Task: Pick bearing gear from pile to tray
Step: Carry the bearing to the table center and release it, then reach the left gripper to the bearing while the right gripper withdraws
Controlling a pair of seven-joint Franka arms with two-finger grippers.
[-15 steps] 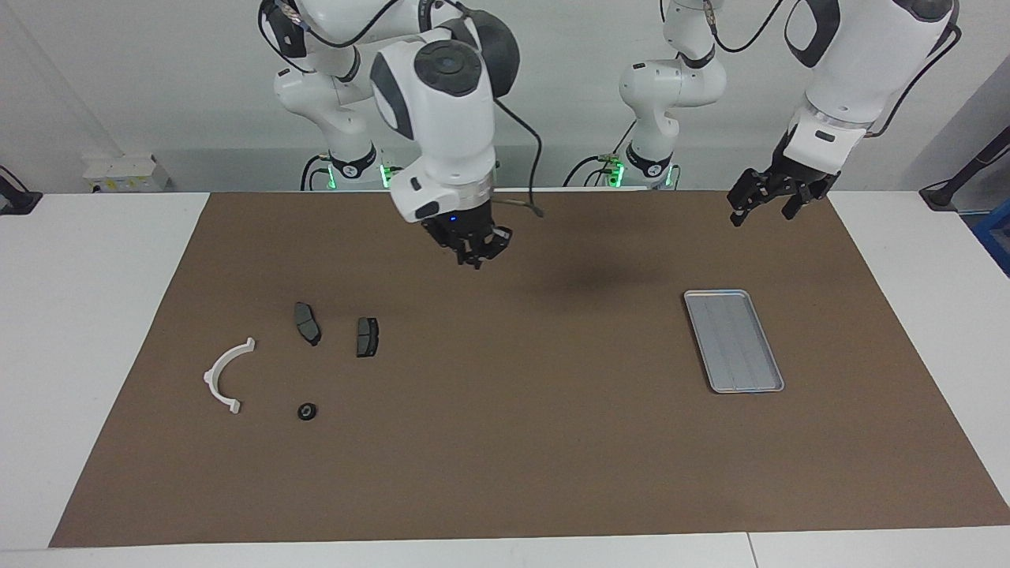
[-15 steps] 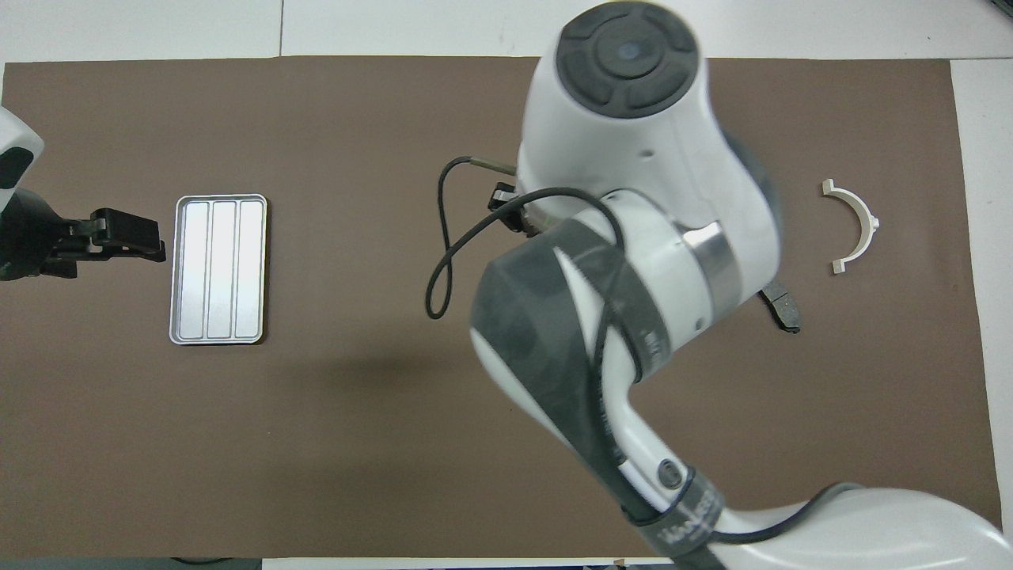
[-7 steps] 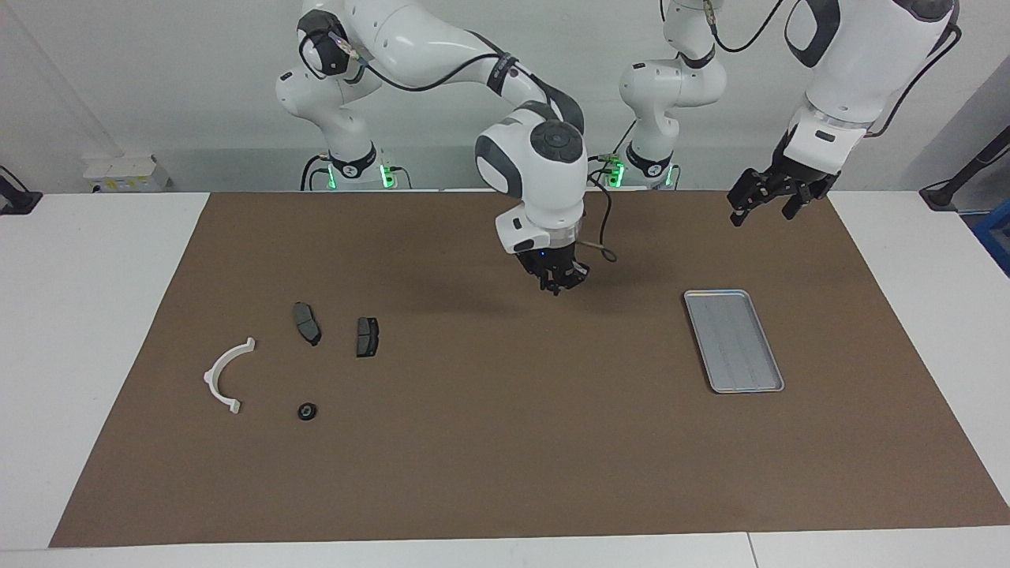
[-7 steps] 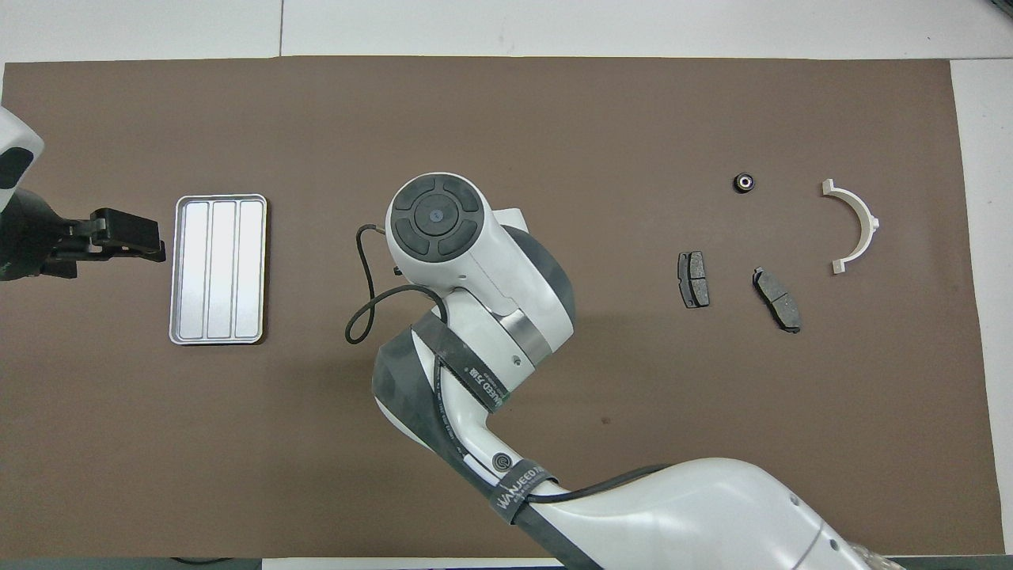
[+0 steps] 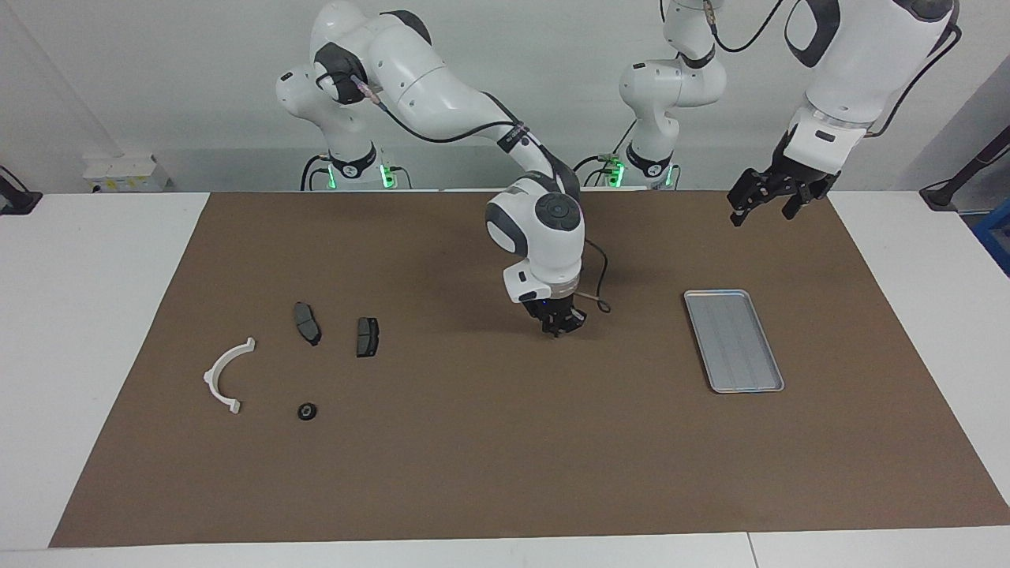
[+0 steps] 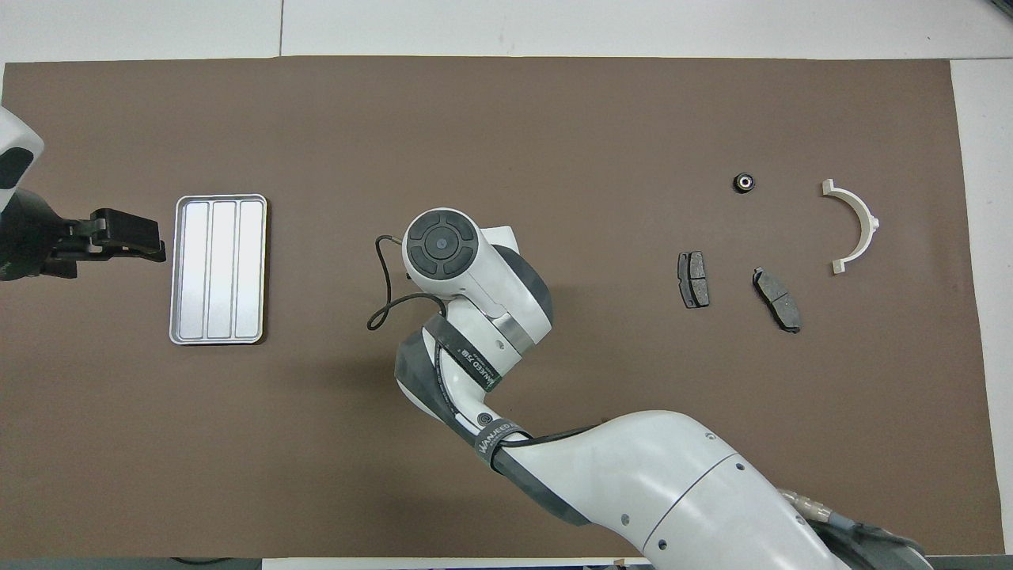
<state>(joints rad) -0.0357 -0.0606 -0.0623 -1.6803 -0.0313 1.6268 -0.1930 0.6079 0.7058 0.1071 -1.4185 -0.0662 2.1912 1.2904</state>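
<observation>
The bearing gear (image 5: 307, 411) (image 6: 743, 182), a small black ring, lies on the mat at the pile, beside the white arc (image 5: 225, 375) (image 6: 855, 226). My right gripper (image 5: 559, 327) is shut and hangs low over the middle of the mat, between the pile and the tray (image 5: 734, 339) (image 6: 218, 269). Whether anything sits between its fingertips cannot be seen. From overhead the arm's own wrist hides it. Near the tray's outer long side, my left gripper (image 5: 769, 203) (image 6: 130, 237) waits raised, open, with nothing in it. Nothing lies in the tray.
Two dark brake pads (image 5: 307, 323) (image 5: 367, 336) lie in the pile, nearer to the robots than the gear. A brown mat (image 5: 505, 473) covers most of the white table. A loose cable (image 5: 596, 304) loops off the right wrist.
The right arm has swung from beside the pile toward the middle of the mat and come down low. Its gripper stayed shut. The left arm has not moved.
</observation>
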